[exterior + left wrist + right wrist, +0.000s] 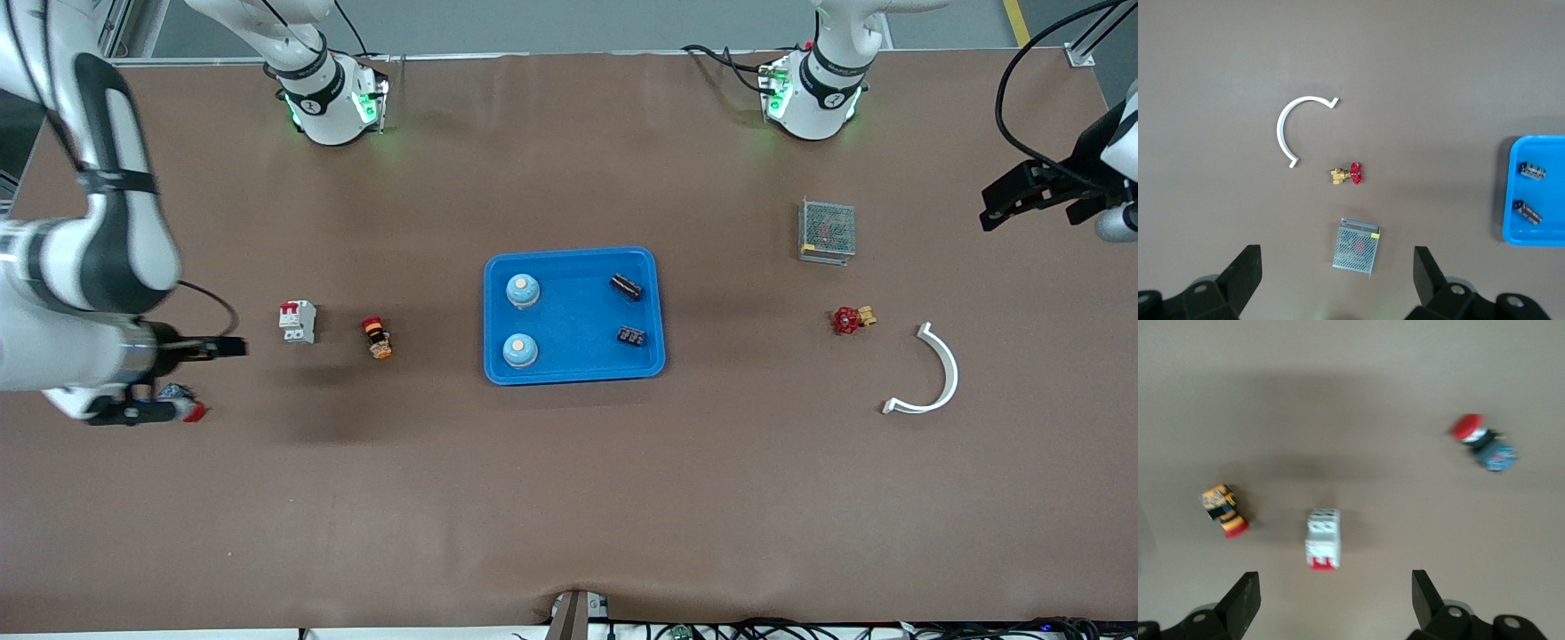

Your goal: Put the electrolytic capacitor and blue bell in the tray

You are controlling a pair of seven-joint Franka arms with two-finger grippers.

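In the front view, the bright blue shallow plastic tray [574, 373] with rounded corners and a raised rim sits mid-table and holds four things: two pale blue dome-shaped bells [523, 290] with light buttons on top, toward the right arm's end, and two small dark cylindrical electrolytic capacitors [627, 286], toward the left arm's end. Outside it lie one white circuit breaker with red switches [298, 321] and one red-capped orange pushbutton [378, 338] toward the right arm's end, and one metal mesh box [827, 230], one red-handled brass valve [852, 319] and one white curved plastic strip [938, 372] toward the left arm's end. The left wrist view shows the left gripper [1338, 277] empty, fingers spread wide, over bare table near the mesh box. The right wrist view shows the right gripper [1336, 600] likewise spread and empty, over the breaker; one red-capped blue switch [1486, 443] lies near.
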